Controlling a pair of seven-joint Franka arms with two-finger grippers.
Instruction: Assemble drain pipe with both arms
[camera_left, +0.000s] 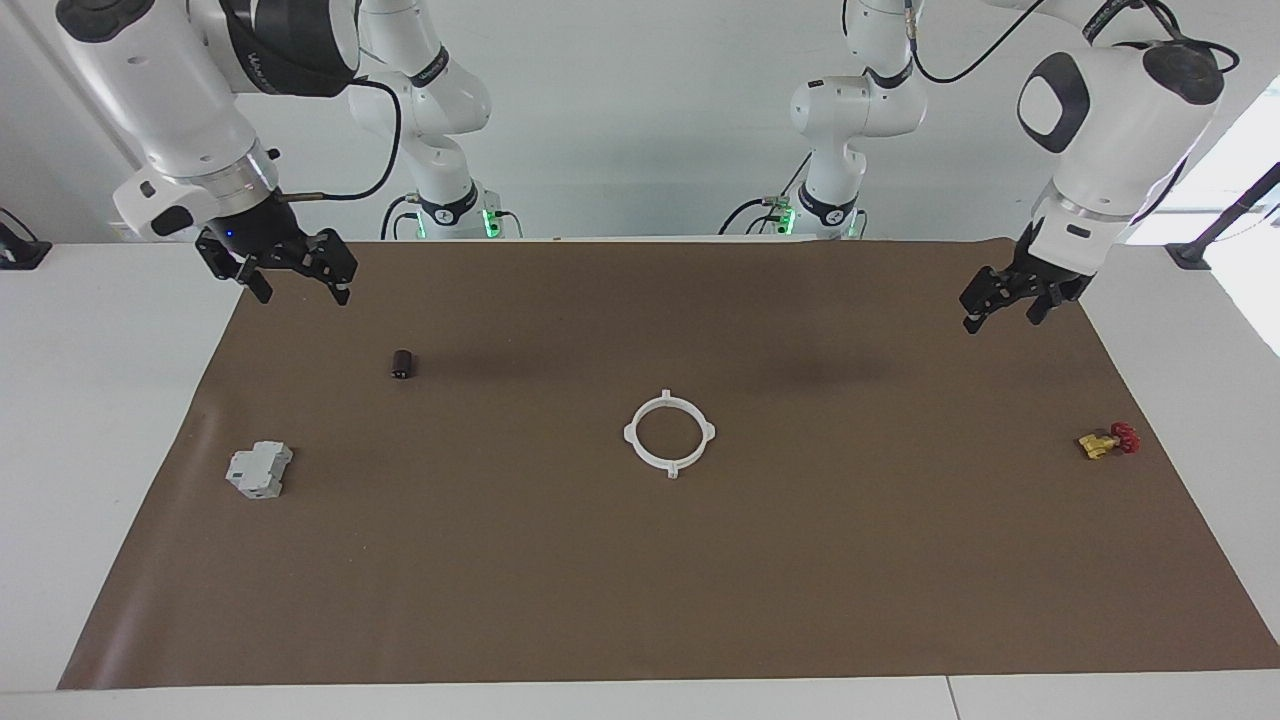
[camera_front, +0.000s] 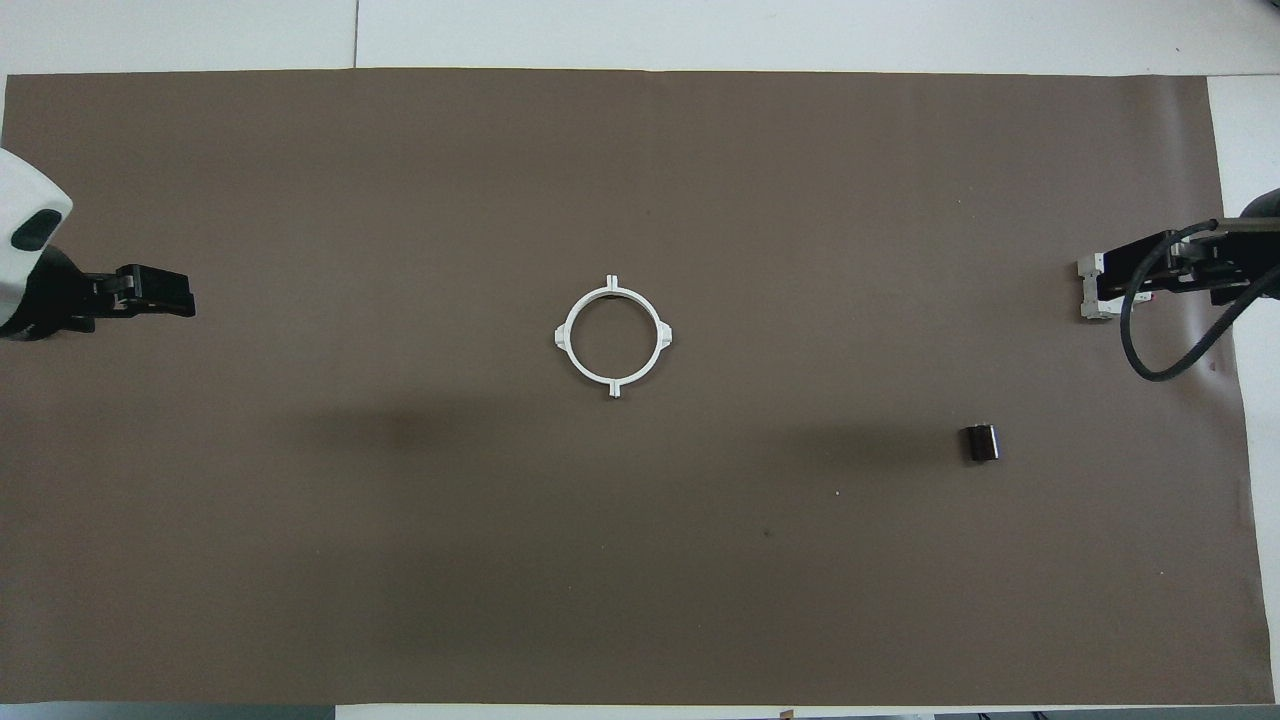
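The drain pipe (camera_left: 665, 400) lies flat on the middle of the brown mat as one closed white ring with four tabs; it also shows in the overhead view (camera_front: 611, 288). My left gripper (camera_left: 1003, 320) hangs open and empty in the air over the mat's edge at the left arm's end; it also shows in the overhead view (camera_front: 185, 300). My right gripper (camera_left: 298, 292) hangs open and empty over the mat's edge at the right arm's end; it also shows in the overhead view (camera_front: 1100, 285). Both are well away from the ring.
A grey boxy block (camera_left: 260, 470) lies near the right arm's end, partly covered by the right gripper in the overhead view. A small dark cylinder (camera_left: 402, 364) (camera_front: 981, 442) lies nearer to the robots. A yellow and red valve (camera_left: 1108, 441) lies at the left arm's end.
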